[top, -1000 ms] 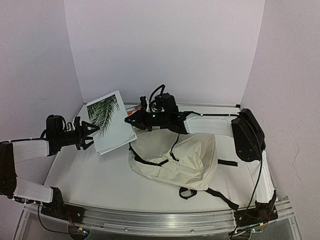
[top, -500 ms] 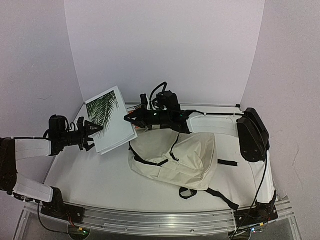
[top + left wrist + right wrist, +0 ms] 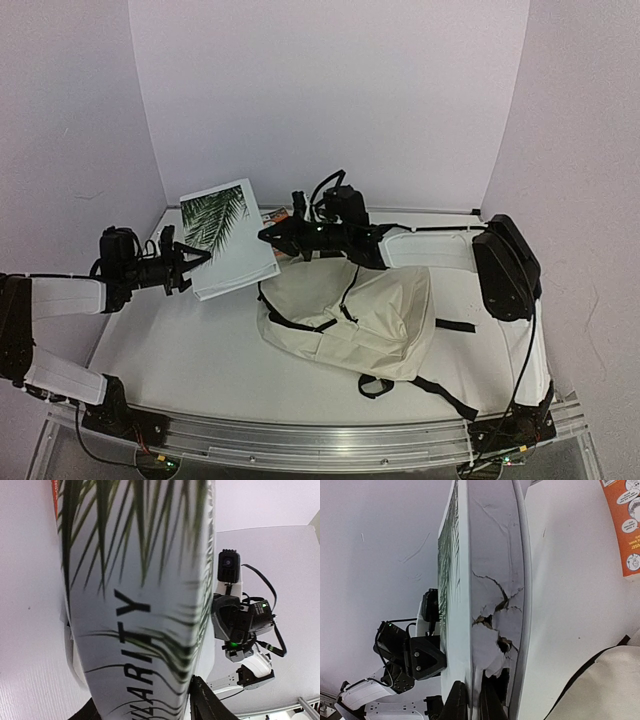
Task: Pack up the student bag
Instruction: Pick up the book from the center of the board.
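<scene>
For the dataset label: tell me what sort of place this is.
Likely a robot test booth: plain pale walls enclose a white table, with an aluminium rail along its near edge.

Student bag: was soft, matt cloth. Book: had glossy printed cover; spine paper torn, rough. Rail: was brushed metal.

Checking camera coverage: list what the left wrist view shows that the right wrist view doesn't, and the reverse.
Left wrist only: the palm-leaf cover and black lettering of the book, plus the right arm. Right wrist only: the book's torn white edge, an orange printed sheet, the cream student bag and the left arm. Both: the book itself.
</scene>
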You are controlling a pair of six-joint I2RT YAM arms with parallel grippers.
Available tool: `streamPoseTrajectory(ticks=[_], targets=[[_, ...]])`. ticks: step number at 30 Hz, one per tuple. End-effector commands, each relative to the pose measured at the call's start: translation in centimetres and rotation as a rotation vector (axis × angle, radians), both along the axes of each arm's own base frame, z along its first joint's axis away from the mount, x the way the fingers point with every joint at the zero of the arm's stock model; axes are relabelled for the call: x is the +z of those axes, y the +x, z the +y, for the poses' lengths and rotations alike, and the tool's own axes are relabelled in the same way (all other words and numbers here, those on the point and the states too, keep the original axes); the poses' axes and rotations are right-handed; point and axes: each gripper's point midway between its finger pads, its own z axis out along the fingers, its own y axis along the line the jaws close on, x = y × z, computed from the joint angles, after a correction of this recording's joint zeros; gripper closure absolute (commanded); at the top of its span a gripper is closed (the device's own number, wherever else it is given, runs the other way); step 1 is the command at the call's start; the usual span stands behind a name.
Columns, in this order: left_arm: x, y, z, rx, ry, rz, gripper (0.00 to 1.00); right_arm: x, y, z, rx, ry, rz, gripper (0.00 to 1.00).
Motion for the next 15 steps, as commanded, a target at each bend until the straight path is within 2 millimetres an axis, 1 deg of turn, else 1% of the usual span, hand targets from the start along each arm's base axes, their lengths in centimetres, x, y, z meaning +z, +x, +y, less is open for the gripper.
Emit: streamPoseTrajectory(ticks=[1,2,3,4,6,7,8,9,10,11,12,13,14,15], targets=[[2.0,-0.4,-0.3,-0.008,-0.016,-0.083,0.62,6.7,-1.9,-0.1,0.026,0.124,-0.139,0.9],[2.1,-0.5,-0.3,-0.01,-0.017,-0.088,0.66,6.7,-2.0,-0.2,0.025,0.121,-0.144,0.88],[2.4,-0.6,-0.3,-0.015,-0.021,-0.097,0.71,6.9,-2.0,-0.5,0.022,0.116,-0.16,0.8],[2.6,-0.6,-0.4,-0.018,-0.022,-0.102,0.72,7.0,-2.1,-0.6,0.02,0.114,-0.165,0.77],[3.1,-0.7,-0.5,-0.034,-0.025,-0.112,0.77,7.2,-2.0,-1.3,0.005,0.103,-0.184,0.62],[3.1,-0.8,-0.6,-0.042,-0.024,-0.112,0.79,7.2,-1.8,-1.7,-0.007,0.096,-0.193,0.57],[3.2,-0.8,-0.7,-0.052,-0.023,-0.112,0.8,7.3,-1.7,-2.0,-0.015,0.09,-0.201,0.5],[3.2,-0.8,-0.7,-0.056,-0.023,-0.112,0.81,7.3,-1.7,-2.2,-0.019,0.087,-0.206,0.49],[3.2,-0.9,-0.9,-0.078,-0.025,-0.107,0.82,7.1,-1.2,-3.0,-0.039,0.071,-0.215,0.39],[3.3,-1.0,-1.0,-0.089,-0.027,-0.106,0.82,7.0,-1.2,-3.2,-0.043,0.066,-0.217,0.37],[3.4,-1.2,-1.2,-0.116,-0.032,-0.106,0.83,7.1,-0.7,-4.1,-0.074,0.046,-0.239,0.29],[3.4,-1.4,-1.4,-0.138,-0.035,-0.106,0.84,6.6,0.0,-4.9,-0.107,0.003,-0.257,0.24],[3.5,-1.7,-1.7,-0.175,-0.034,-0.107,0.85,5.3,0.7,-6.1,-0.148,-0.121,-0.296,0.17],[3.7,-1.8,-1.8,-0.186,-0.03,-0.116,0.85,5.0,1.3,-6.8,-0.182,-0.183,-0.321,0.14]])
